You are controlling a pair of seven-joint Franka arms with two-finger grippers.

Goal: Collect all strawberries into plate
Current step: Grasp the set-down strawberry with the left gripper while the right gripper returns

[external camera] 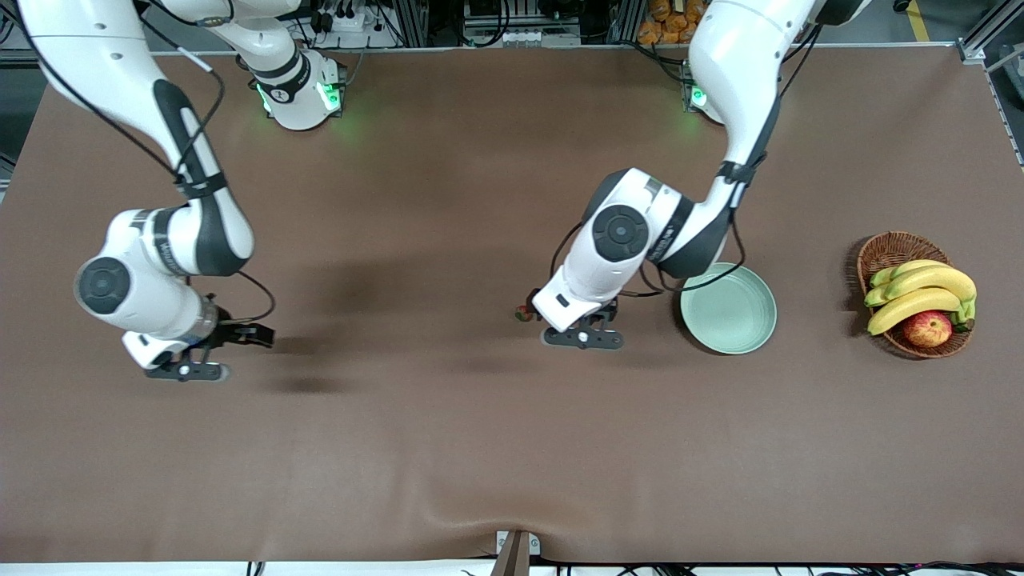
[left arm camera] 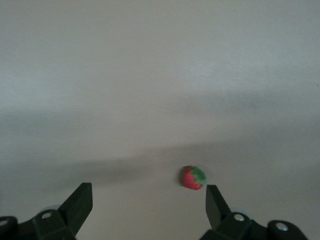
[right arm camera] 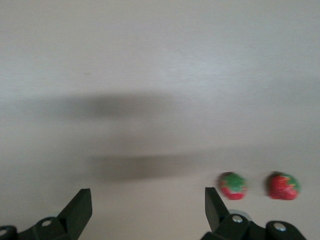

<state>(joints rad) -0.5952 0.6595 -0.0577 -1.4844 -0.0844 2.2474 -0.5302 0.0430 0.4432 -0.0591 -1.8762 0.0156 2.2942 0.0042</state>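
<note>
Wicker basket (external camera: 880,248) with bananas (external camera: 920,292) and apple (external camera: 928,329) at the left arm's end; beside it, mint plate (external camera: 730,310), holding nothing. Left gripper (left arm camera: 149,200) wide, strawberry (left arm camera: 193,178) by one finger; right gripper (right arm camera: 148,202) wide near two strawberries (right arm camera: 232,185).

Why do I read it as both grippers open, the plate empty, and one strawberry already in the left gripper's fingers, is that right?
Not quite. The left gripper holds nothing: the left wrist view shows its fingers wide apart and the strawberry lying on the table just ahead of them. The rest stands: the right gripper is open too, and the plate is empty.
</note>
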